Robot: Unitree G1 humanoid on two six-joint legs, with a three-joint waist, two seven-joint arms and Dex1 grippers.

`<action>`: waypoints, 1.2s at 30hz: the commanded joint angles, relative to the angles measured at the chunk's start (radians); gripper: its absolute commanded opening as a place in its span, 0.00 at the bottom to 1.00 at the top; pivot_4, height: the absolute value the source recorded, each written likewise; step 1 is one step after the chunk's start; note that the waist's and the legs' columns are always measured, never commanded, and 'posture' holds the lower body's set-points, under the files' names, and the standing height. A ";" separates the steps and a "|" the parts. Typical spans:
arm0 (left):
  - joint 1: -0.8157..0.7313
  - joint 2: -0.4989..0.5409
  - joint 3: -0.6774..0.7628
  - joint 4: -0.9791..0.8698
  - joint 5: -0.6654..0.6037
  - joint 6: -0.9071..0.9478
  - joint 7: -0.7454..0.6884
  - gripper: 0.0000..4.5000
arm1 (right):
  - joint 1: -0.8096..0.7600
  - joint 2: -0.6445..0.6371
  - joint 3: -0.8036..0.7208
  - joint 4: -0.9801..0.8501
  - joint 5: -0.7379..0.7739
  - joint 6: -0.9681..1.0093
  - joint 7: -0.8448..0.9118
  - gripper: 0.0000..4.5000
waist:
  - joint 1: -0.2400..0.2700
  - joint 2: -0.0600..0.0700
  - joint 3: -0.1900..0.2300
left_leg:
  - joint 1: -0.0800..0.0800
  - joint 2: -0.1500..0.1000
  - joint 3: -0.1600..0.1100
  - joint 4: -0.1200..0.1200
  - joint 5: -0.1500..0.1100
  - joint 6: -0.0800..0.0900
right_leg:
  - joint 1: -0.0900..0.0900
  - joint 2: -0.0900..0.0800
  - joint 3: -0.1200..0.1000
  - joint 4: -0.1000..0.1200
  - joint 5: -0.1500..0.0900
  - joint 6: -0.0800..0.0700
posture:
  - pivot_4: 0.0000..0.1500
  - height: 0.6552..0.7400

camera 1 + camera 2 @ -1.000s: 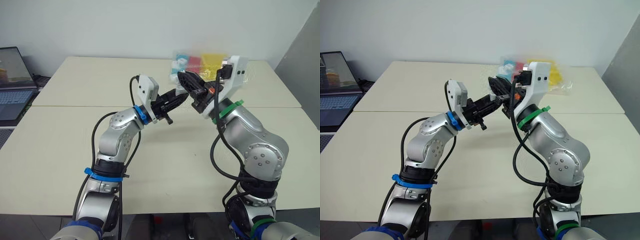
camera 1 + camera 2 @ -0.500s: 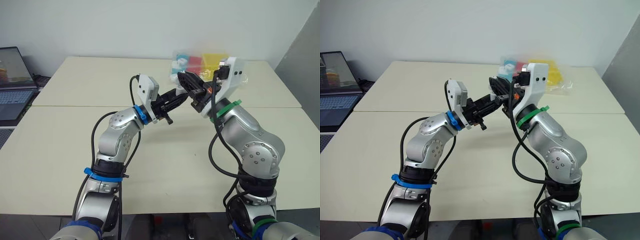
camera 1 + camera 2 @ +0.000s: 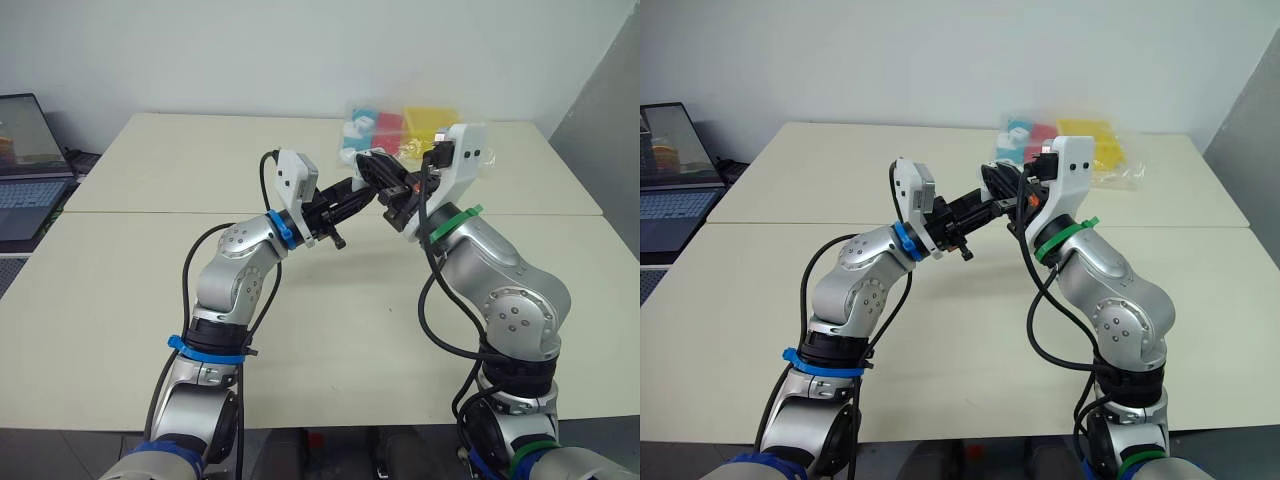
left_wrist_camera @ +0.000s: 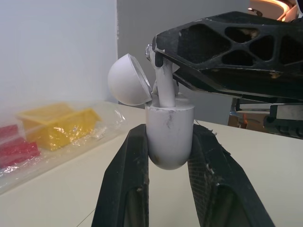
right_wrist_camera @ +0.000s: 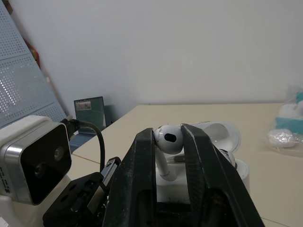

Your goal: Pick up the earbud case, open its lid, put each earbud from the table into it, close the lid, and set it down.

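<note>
Left gripper: your left gripper [image 4: 169, 142] is raised above the worktop. Its two black fingers pinch the white glossy plastic earbud case [image 4: 169, 128], one on each side of the rounded body.
Case: it stands upright in that grip, with its domed hinged lid [image 4: 128, 79] swung open to one side.
Right gripper: your right gripper [image 5: 166, 136] meets the left one in the air over the middle of the beige worktop [image 3: 120, 300]. Its fingers press on the bulb of a white earbud [image 5: 169, 138].
Earbud: the stem points down into the open mouth of the case. You cannot tell how deep it sits.
Background: a clear plastic bag of yellow, red and blue pieces [image 3: 405, 122] lies at the far edge of the worktop, behind both grippers. An open laptop [image 3: 25, 165] sits off to your left, beside the worktop.
</note>
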 commanded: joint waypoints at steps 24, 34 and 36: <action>-0.042 0.002 0.020 -0.027 -0.023 -0.009 -0.005 0.16 | 0.017 -0.041 0.037 -0.026 -0.060 -0.054 0.033 0.09 | 0.000 0.000 0.000 | 0.000 0.000 0.000 0.000 0.000 0.000 | 0.000 0.000 0.000 0.000 0.000 0.000 | 1.00 1.00; -0.047 0.004 0.022 -0.021 -0.022 -0.013 -0.007 0.16 | 0.030 -0.034 0.040 -0.041 -0.059 -0.042 0.032 0.09 | 0.000 0.000 0.000 | 0.000 0.000 0.000 0.000 0.000 0.000 | 0.000 0.000 0.000 -0.001 0.000 0.000 | 1.00 1.00; -0.047 0.004 0.023 -0.020 -0.023 -0.013 -0.008 0.16 | 0.031 -0.033 0.040 -0.043 -0.059 -0.042 0.032 0.09 | 0.000 0.000 0.000 | 0.000 0.000 0.000 0.000 0.000 0.000 | 0.000 0.000 0.000 -0.001 0.000 0.000 | 1.00 1.00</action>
